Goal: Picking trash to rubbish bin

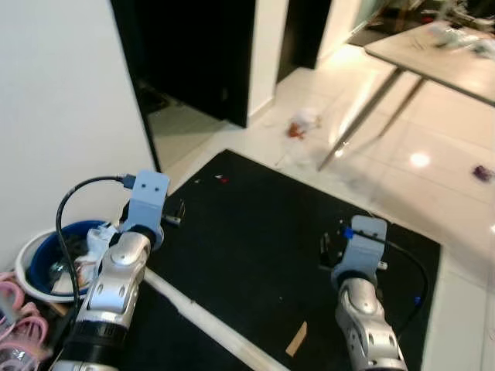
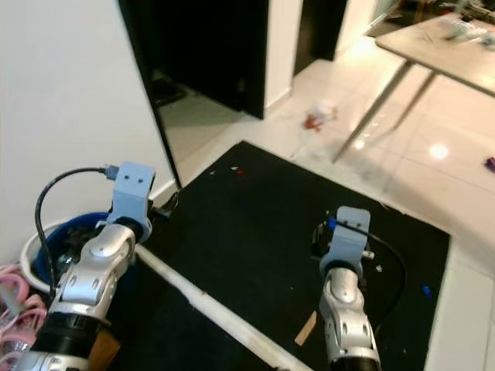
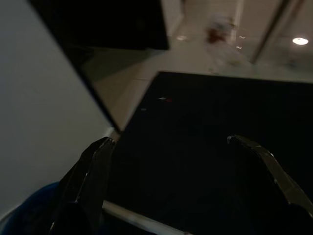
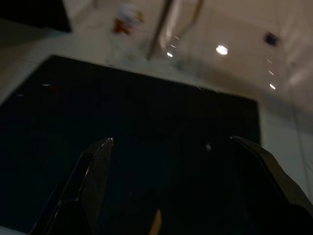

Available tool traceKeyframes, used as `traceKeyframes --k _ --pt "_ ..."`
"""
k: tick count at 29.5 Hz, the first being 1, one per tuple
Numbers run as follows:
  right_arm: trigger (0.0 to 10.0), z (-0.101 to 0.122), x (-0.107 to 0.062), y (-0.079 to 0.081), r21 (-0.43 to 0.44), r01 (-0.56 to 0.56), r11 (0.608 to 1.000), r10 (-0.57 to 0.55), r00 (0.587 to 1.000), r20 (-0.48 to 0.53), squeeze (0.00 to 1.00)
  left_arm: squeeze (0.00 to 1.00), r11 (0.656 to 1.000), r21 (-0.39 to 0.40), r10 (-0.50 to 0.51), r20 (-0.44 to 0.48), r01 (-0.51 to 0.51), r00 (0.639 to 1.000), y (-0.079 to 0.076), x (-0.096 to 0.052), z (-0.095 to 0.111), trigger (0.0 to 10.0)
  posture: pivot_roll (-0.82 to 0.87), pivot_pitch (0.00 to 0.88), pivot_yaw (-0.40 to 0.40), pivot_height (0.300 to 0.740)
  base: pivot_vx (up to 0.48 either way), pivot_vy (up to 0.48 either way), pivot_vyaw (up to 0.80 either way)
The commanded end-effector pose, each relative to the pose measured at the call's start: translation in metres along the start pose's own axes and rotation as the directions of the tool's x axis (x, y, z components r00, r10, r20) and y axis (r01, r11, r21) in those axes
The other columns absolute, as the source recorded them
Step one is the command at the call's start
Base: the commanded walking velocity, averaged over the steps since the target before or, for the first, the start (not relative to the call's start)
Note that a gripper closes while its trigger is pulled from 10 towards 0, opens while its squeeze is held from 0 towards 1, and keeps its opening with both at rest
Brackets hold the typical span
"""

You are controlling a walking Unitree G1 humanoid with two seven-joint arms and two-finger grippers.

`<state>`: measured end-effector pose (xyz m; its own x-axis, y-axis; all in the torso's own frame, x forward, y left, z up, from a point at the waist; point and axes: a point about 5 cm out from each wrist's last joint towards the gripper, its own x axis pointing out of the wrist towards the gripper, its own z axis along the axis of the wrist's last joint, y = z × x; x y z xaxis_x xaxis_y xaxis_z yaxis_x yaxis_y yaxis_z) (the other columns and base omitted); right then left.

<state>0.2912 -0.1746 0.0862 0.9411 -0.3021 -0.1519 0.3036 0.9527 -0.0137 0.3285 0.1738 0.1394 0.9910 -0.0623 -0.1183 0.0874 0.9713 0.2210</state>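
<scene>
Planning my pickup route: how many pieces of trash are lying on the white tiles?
2: crumpled red-and-white trash by the table leg, and a small purple piece far right. The table may hide more.

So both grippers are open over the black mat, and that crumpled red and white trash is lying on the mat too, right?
Not quite. Both the left gripper and the right gripper are open above the black mat, but the crumpled red and white trash lies on the pale tiled floor beyond the mat, near the table leg. The left eye view shows this.
</scene>
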Motion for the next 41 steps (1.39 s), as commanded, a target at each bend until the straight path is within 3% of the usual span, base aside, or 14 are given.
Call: traceKeyframes --k 1,14,17,19,30,41 --pt "10.0 -0.011 -0.002 -0.001 -0.047 0.017 0.999 -0.019 0.999 -0.049 0.00 0.00 1.000 0.002 -0.026 -0.043 0.026 0.999 -0.001 -0.002 -0.009 10.0 0.01 0.149 0.055 0.740 0.000 0.000 -0.80" --pt "10.0 -0.011 -0.001 -0.005 0.031 0.074 0.997 -0.073 0.997 -0.039 0.00 0.00 1.000 -0.017 -0.025 -0.053 0.024 0.998 -0.001 -0.002 -0.010 10.0 0.01 0.151 0.058 0.740 0.000 0.000 -0.80" --pt "10.0 -0.011 -0.001 -0.003 0.046 0.052 0.998 -0.050 0.997 -0.054 0.00 0.00 0.999 -0.015 -0.038 -0.041 0.037 0.998 -0.003 -0.002 -0.009 10.0 0.01 0.154 0.056 0.740 0.000 0.000 -0.80" --pt "10.0 -0.010 -0.001 0.000 -0.007 0.002 1.000 -0.002 1.000 -0.030 0.00 0.00 0.999 -0.021 -0.047 -0.040 0.046 0.998 -0.004 -0.004 -0.010 10.0 0.01 0.153 0.058 0.740 0.000 0.000 -0.80" --pt "10.0 -0.013 -0.005 0.000 0.044 -0.024 0.999 0.026 0.998 -0.051 0.00 0.00 0.998 -0.028 -0.054 -0.029 0.053 0.998 -0.003 -0.003 -0.006 10.0 0.01 0.154 0.061 0.740 0.000 0.000 -0.78" --pt "10.0 -0.017 -0.008 0.013 0.072 -0.161 0.984 0.168 0.981 -0.094 0.00 0.00 0.998 -0.012 -0.069 -0.021 0.068 0.997 -0.004 -0.004 -0.006 10.0 0.01 0.149 0.064 0.740 0.000 0.000 0.00"
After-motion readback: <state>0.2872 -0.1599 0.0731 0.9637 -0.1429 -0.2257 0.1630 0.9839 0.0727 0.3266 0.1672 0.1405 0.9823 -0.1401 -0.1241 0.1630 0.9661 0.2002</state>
